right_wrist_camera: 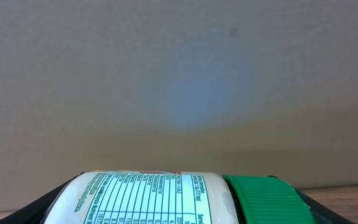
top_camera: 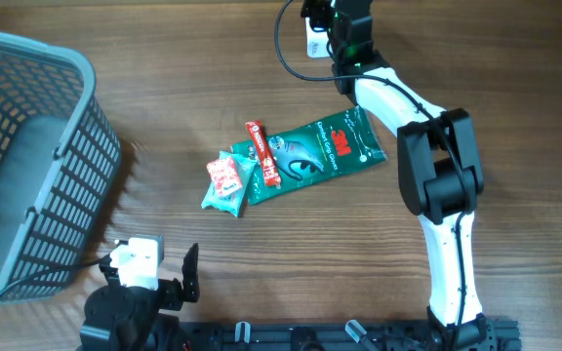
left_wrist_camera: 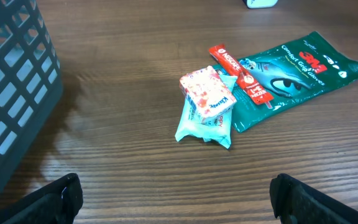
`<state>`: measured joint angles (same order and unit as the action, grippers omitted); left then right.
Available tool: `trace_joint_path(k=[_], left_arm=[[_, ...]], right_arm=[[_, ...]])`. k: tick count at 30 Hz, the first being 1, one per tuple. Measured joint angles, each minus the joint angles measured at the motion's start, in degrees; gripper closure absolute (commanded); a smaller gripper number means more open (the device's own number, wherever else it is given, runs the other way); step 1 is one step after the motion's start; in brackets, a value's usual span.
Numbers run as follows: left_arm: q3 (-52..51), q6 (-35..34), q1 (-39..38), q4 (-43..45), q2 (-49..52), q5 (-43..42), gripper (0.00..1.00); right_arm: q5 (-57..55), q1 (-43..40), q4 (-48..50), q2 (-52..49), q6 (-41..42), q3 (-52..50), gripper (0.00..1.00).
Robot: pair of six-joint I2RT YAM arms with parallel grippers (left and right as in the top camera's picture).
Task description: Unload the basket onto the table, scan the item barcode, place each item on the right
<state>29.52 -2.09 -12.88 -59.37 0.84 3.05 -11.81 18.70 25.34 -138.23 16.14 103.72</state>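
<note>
My right gripper point(top_camera: 322, 34) is at the table's far edge, shut on the item, a white bottle point(right_wrist_camera: 148, 199) with a green cap point(right_wrist_camera: 266, 199). The bottle lies sideways across the jaws with the cap to the right. Its nutrition table faces the right wrist camera and no barcode shows. From overhead the bottle is out of view. My left gripper point(top_camera: 189, 273) is raised at the near left edge, open and empty, its dark fingertips point(left_wrist_camera: 64, 198) wide apart over bare wood.
A grey mesh basket point(top_camera: 37, 146) stands at the left. Mid-table lie a green 3M packet point(top_camera: 320, 151), a red stick sachet point(top_camera: 261, 151), and a pink-and-white sweet packet point(top_camera: 224, 177) on a teal wrapper point(top_camera: 230, 195).
</note>
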Motion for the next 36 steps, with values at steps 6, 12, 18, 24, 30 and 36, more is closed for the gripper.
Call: trace_joint_path(k=[6, 12, 18, 24, 30, 36], left_arm=[[0.0, 0.0, 0.0, 0.0, 0.0, 0.0, 0.0], [0.0, 0.0, 0.0, 0.0, 0.0, 0.0, 0.0], [0.0, 0.0, 0.0, 0.0, 0.0, 0.0, 0.01], [0.0, 0.0, 0.0, 0.0, 0.0, 0.0, 0.0], [0.0, 0.0, 0.0, 0.0, 0.0, 0.0, 0.0], [0.0, 0.0, 0.0, 0.0, 0.0, 0.0, 0.0]], right_arm=[[-0.6, -0.1, -2.9, -0.7, 0.0, 0.7, 0.24], [-7.7, -2.6, -20.9, 4.1, 0.0, 1.5, 0.23], [-19.1, -16.2, -45.1, 13.6, 2.5, 2.7, 0.28], [-20.2, -35.9, -57.4, 13.7, 6.8, 0.1, 0.3], [-13.9, -51.9, -56.1, 13.6, 7.2, -8.2, 0.27], [-9.8, -59.5, -53.2, 13.4, 7.2, -12.2, 0.0]])
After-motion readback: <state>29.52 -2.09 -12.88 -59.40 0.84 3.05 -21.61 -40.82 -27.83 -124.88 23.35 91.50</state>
